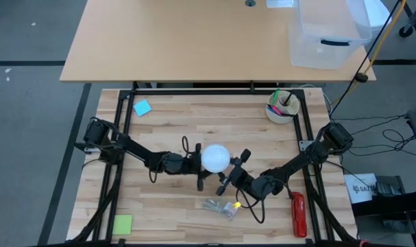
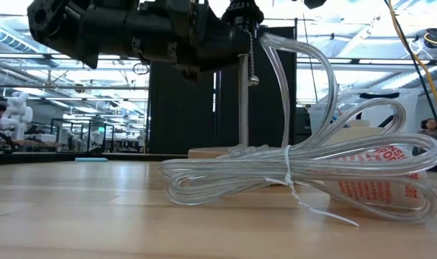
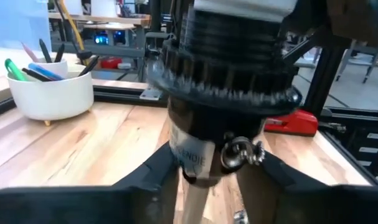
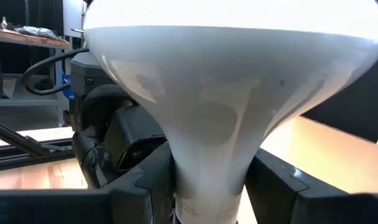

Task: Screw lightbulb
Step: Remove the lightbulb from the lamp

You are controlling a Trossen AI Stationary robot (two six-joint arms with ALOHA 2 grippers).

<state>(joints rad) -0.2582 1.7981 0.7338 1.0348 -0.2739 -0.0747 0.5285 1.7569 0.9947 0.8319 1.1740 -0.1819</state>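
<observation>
Two pincers meet at the lightbulb (image 1: 216, 158): right (image 4: 207, 186) gripping its neck.

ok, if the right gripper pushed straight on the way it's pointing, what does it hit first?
The lightbulb: its neck already sits between the right gripper fingers, filling the right wrist view. Directly behind it is the left gripper, apparently next in line, though depth is unclear.

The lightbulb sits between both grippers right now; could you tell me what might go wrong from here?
The lightbulb is unlit, and the right gripper pinches its narrow neck: it may slip or tilt and cross-thread. The left gripper straddles the black socket, whose pull chain could snag.
</observation>
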